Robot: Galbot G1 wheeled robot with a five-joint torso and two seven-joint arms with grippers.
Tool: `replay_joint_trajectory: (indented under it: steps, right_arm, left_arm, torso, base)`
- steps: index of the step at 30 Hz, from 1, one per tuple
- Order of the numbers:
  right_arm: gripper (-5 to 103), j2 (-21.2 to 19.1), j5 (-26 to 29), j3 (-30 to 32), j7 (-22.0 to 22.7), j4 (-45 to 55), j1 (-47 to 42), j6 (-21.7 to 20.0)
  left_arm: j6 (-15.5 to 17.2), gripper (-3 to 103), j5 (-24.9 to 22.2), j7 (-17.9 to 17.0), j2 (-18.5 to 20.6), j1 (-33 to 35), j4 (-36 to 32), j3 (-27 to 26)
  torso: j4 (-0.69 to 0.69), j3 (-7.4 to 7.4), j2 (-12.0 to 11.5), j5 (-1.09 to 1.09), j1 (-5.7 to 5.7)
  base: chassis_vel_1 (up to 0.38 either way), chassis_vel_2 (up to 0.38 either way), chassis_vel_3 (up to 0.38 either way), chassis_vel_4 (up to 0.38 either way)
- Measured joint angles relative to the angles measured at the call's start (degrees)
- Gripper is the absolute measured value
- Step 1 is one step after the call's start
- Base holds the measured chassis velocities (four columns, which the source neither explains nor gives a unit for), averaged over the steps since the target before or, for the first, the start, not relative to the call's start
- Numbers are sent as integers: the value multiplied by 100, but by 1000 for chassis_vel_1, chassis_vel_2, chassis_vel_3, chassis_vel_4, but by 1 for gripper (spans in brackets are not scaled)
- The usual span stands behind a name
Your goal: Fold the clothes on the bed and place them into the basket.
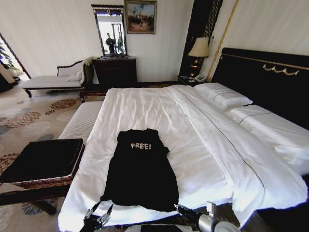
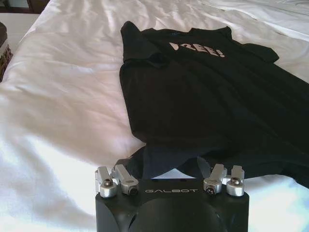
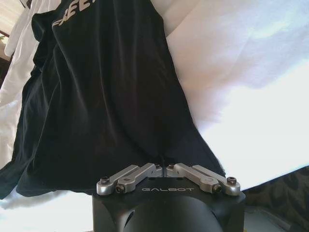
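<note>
Gripping the hem of the black soft-fabric "FREE!" T-shirt (image 1: 141,169) at six o'clock on the white-duveted bed (image 1: 193,145), the right gripper (image 3: 164,167) is pinched closed; the left gripper (image 2: 169,170) stands spread at the other corner. Folding is starting; next, I judge, the left must clamp.

A pale chaise longue (image 1: 50,79) stands by the far wall beside a dark dresser (image 1: 115,71) with a mirror (image 1: 110,31). A framed painting (image 1: 140,16) hangs above; a lamp (image 1: 198,48) glows on the nightstand. Patterned carpet (image 1: 29,118) covers the floor.
</note>
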Motion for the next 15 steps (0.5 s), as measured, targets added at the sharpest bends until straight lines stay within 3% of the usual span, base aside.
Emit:
replay_joint_trajectory:
  steps: [6,11,13,15]
  right_arm:
    - [0,-1,-13,40,1,21,-27,0]
    - [0,14,-20,34,1,7,-2,0]
    - [0,15,-25,28,2,4,-1,0]
    - [0,5,-32,32,7,11,-25,0]
  left_arm:
    - [15,76,-29,1,120,-65,51,-35]
    - [317,76,-293,0,90,-501,249,12]
    - [429,74,-403,1,74,-642,301,51]
    - [612,64,-497,10,71,-889,412,203]
  torso:
    - [0,0,0,3,0]
    - [0,0,0,1,0]
    - [-1,0,0,1,0]
    - [-1,0,0,1,0]
  base:
    - [0,0,0,0]
    - [0,0,0,0]
    - [0,0,0,0]
    - [0,0,0,0]
